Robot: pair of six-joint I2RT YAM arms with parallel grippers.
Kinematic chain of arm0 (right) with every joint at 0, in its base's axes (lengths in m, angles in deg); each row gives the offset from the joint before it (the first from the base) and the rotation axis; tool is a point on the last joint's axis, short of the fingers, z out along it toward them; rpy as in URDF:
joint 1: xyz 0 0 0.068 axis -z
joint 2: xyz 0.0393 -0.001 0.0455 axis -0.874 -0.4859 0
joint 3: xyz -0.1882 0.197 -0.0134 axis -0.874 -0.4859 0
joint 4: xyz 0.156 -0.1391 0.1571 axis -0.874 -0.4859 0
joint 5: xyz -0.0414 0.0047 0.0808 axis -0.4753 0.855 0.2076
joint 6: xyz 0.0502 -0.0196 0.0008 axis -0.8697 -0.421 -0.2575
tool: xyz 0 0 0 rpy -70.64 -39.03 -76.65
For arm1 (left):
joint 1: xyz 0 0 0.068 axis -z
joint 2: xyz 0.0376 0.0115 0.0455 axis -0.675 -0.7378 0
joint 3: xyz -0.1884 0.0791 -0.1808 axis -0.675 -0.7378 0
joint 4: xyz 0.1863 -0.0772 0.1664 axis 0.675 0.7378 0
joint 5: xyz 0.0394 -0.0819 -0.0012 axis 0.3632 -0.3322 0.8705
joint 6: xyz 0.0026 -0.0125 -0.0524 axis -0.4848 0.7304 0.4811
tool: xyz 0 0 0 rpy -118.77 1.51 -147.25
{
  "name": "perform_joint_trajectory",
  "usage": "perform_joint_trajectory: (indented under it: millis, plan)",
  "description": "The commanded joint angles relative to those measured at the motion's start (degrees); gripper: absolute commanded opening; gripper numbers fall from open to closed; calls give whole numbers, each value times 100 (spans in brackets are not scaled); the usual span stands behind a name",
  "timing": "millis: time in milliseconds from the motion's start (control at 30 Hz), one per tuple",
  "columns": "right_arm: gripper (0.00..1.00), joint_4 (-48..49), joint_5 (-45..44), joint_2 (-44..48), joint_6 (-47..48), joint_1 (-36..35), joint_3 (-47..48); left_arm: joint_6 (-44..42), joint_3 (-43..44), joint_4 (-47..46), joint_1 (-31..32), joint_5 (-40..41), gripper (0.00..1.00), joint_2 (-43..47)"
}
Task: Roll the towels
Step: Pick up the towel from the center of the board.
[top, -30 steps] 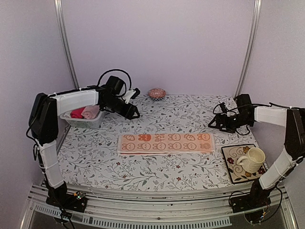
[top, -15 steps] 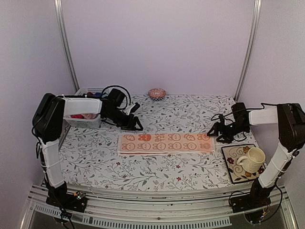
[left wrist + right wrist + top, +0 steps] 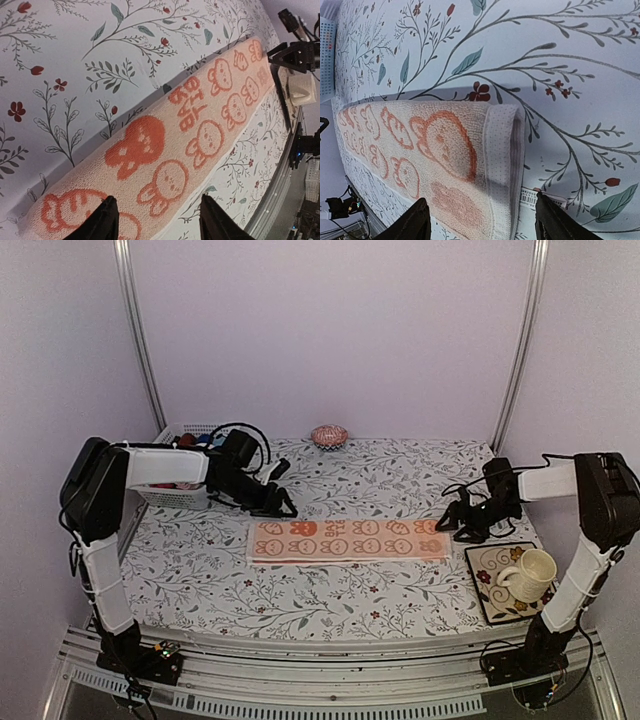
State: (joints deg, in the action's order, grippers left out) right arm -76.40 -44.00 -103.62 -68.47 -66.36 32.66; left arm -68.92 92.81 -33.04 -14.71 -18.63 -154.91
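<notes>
The floral-printed bench (image 3: 200,570) carries a peach terry towel with orange rabbit prints (image 3: 348,539). It is folded into a long narrow strip across the middle, a shape that suits rolling from one short end. A white mesh plastic basket (image 3: 175,498) sits far left and a cream mug (image 3: 530,573) stands on a patterned square tile (image 3: 485,565) near right, both apart from the strip. The right hand (image 3: 481,200) hangs low over the strip's right hem with its fingers apart, likely to pinch and start the roll. The left hand (image 3: 157,200) — fingers also apart, holding nothing — hovers by the left end, probably to steady it.
</notes>
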Motion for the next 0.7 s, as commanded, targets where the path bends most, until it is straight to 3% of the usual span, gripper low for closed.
perform_joint_trajectory:
  millis: [0, 233, 367, 500, 667]
  plan:
    - [71, -218, -206, -381, 48, -219, 24, 16, -110, -136, 29, 16, 56, 214]
    - [62, -132, -340, -572, -45, -379, -27, 52, -301, -204, 29, 8, 56, 313]
    - [44, -138, -397, -602, -48, -380, -75, 47, -406, -213, 29, 50, 56, 409]
    - [6, -258, -349, -514, 4, -380, 55, 59, -505, -247, 31, 80, 56, 491]
    - [2, -930, -499, -281, 364, -210, 714, 74, -516, -235, 38, 100, 56, 574]
